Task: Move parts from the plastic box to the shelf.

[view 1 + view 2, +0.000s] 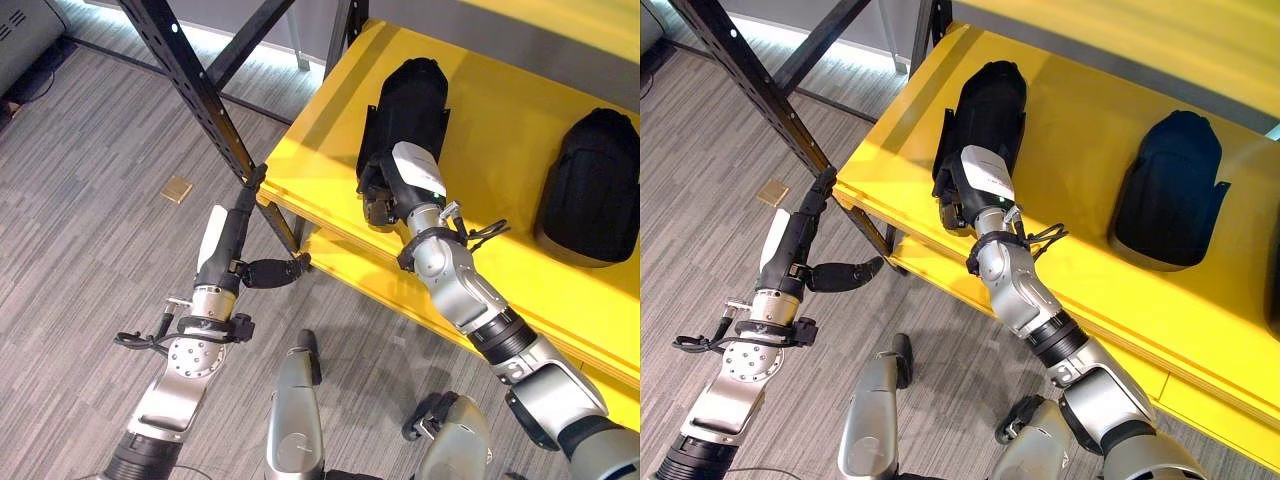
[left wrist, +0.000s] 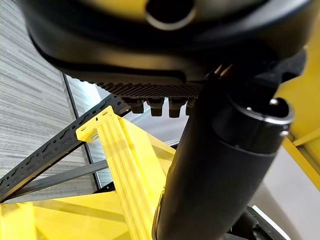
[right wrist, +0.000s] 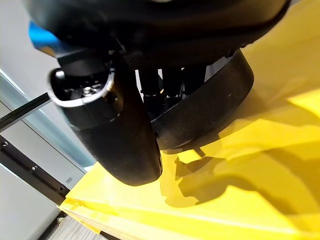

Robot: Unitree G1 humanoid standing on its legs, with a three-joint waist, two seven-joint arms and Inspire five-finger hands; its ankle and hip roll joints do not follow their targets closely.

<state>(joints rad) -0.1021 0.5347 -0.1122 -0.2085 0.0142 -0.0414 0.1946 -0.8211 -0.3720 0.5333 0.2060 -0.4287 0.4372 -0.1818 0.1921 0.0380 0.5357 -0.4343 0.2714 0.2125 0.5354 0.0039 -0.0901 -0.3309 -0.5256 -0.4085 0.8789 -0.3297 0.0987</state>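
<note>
Dark fingers of the right hand are curling against the near end of a black part lying on the yellow shelf; in the right wrist view the fingers are reaching over the part's rounded edge with the thumb standing beside it, so the hand is gripping the part. This part is lying lengthwise near the shelf's left corner, its far end pointing away from the robot. A second black part is resting on the same shelf, well apart to the right.

The left hand is reaching out over the grey floor, its fingers straight and its fingertips just beside the shelf's front left corner, where a black perforated post is slanting down to meet the yellow board. Its thumb is sticking out sideways toward the lower yellow shelf edge. This hand is holding nothing. In the left wrist view the yellow corner and the black post are showing past the short fingertips.

A small tan square is lying flat on the floor, well left of the shelf.
</note>
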